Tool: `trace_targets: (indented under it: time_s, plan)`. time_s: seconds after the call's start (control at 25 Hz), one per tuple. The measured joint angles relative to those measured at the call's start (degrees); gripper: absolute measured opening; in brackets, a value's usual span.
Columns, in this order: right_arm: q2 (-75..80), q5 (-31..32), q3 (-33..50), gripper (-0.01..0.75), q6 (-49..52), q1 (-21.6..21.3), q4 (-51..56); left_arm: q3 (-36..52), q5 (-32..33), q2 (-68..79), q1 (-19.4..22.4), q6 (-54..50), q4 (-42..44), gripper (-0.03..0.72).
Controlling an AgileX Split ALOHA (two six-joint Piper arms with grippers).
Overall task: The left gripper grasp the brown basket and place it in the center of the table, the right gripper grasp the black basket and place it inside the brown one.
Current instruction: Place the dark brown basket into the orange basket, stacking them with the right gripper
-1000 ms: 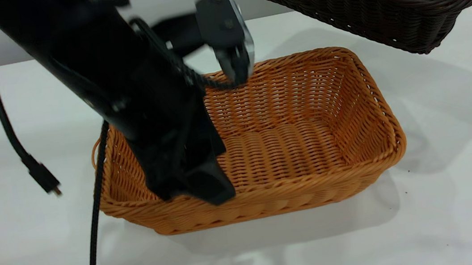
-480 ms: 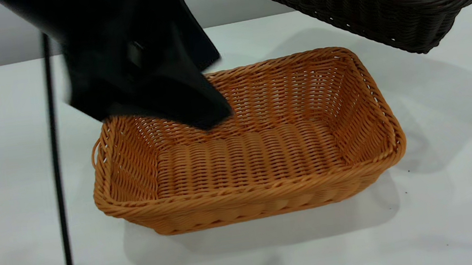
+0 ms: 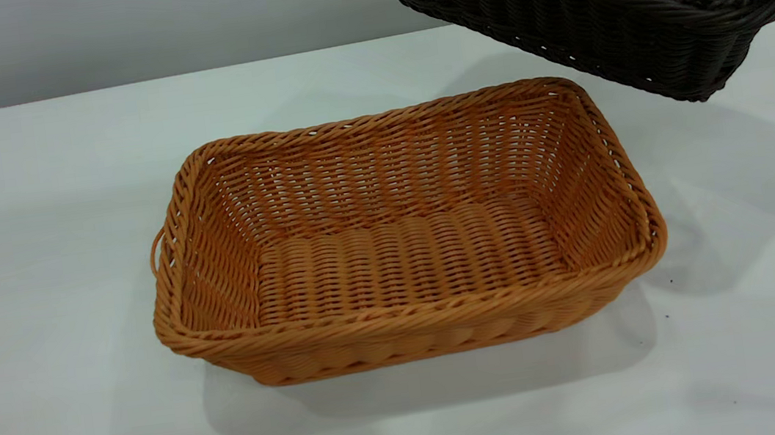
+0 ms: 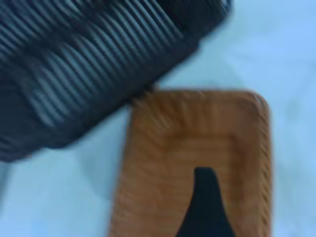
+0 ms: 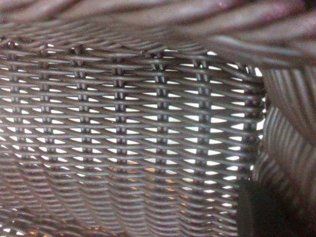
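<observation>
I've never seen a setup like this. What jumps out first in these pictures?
The rectangular orange-tan woven wicker basket sits empty and upright on the plain white table, near the middle of the exterior view. Above and behind its right end, a very dark brown-black woven wicker basket hangs tilted in the air, clear of the table, casting a shadow below. In the left wrist view, one black gripper finger shows over the orange basket.

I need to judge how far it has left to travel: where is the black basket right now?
In the exterior view the black basket hangs tilted in the air at the upper right, above and behind the right end of the brown basket, which sits on the table.
</observation>
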Motion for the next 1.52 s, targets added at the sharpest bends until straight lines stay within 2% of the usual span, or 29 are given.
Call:
trace_targets:
  time_s: [0.36,0.68,1.08,1.24,1.52]
  plan:
    - [0.00,3.56,0.00,0.120,-5.63,0.04,0.56,0.00,-8.75,-5.41,0.06,-1.46,-0.07,0.472]
    - [0.00,8.56,-0.56,0.120,-15.42,0.04,4.86,0.00,-9.11,-5.35,0.06,-1.43,-0.07,0.472]
    - [0.00,21.59,-8.71,0.120,-31.62,0.04,7.85,0.00,-9.50,-5.35,0.06,-1.36,-0.07,0.472]
    - [0.09,23.95,-8.65,0.120,-34.96,2.58,6.48,0.00,-10.28,-5.30,0.06,-1.36,-0.07,0.472]
    - [2.93,21.67,-9.11,0.120,-34.24,9.72,6.88,0.00,-11.07,-5.30,0.06,-1.36,-0.07,0.462]
